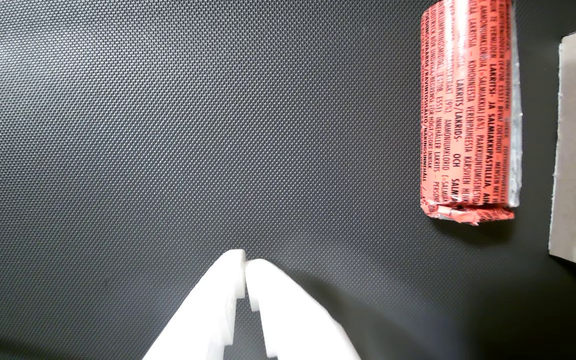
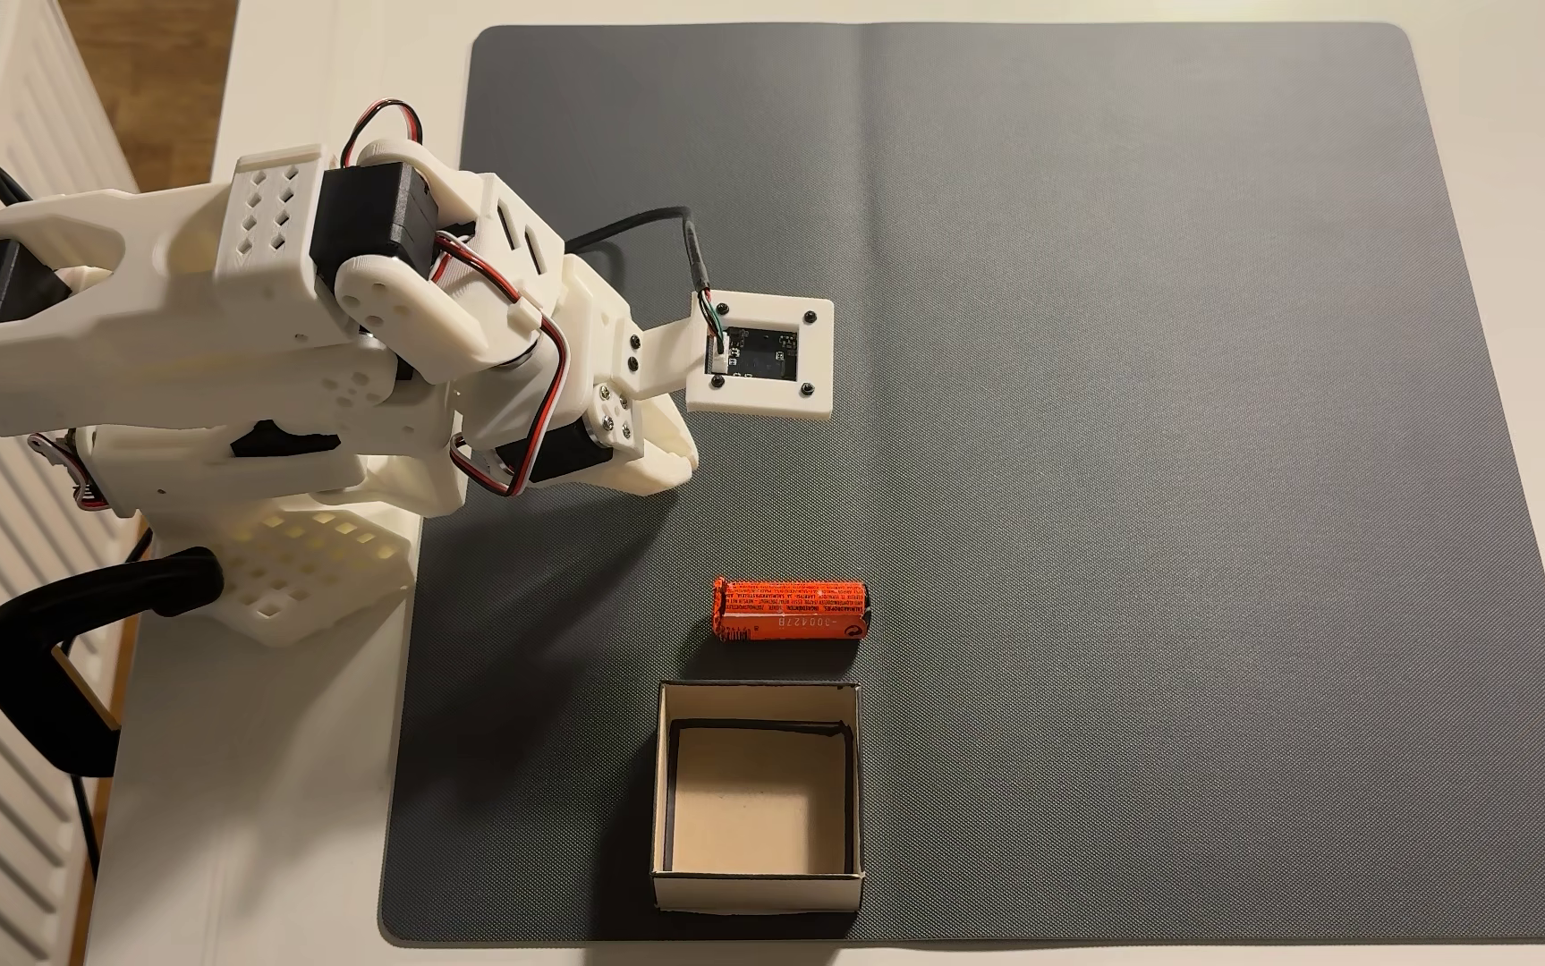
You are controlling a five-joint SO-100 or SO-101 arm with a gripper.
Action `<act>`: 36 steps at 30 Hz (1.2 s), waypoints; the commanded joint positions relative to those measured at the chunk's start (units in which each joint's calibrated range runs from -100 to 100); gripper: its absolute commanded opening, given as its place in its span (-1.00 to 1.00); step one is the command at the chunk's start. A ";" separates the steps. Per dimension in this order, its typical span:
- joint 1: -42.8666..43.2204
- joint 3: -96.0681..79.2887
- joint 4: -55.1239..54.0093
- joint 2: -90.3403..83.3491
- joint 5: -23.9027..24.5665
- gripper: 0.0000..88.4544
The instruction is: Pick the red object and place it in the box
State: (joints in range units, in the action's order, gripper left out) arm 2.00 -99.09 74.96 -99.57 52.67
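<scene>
One red object, one box. The object lies flat, long axis crosswise in the fixed view, between closed, empty tool and box.

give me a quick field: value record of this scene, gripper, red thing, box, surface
gripper: white two-finger gripper, fingertips together, empty, over bare mat
red object: small orange-red cylinder with black print, lying on its side, untouched
box: small square cardboard box with cream walls, open, nothing inside
relation: cylinder beside the box, a small gap between them
surface: dark grey textured mat
</scene>
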 commanded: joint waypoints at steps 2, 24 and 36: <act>0.00 -0.73 0.74 0.59 0.05 -0.98; 0.37 -0.73 0.74 0.50 0.05 -0.98; 2.90 14.42 -3.80 0.33 0.16 -0.98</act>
State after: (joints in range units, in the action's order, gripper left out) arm 4.31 -91.15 71.74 -99.05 52.83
